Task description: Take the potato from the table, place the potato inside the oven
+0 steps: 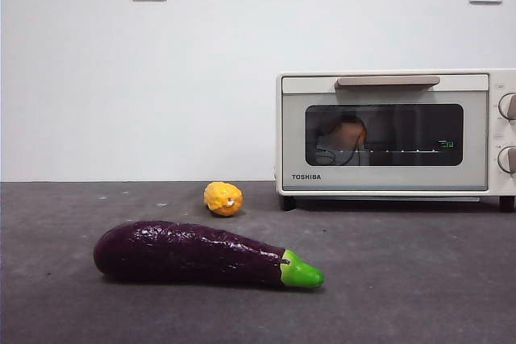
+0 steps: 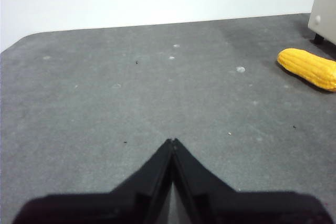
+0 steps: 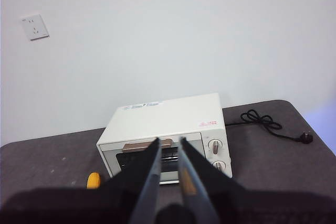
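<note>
Door shut on the cream-white boxy oven point(image 1: 387, 134), and behind its dark glass sits the roundish orange-brown potato point(image 1: 348, 133), seen only from the front. On the speckled dark grey bench point(image 1: 403, 279) lie a glossy purple eggplant point(image 1: 193, 253) and a bumpy yellow lump point(image 1: 223, 198). Left tool point(image 2: 172, 141) pinched closed low over bare bench; right tool point(image 3: 168, 141) high, slightly parted, empty. White wall, sockets.
</note>
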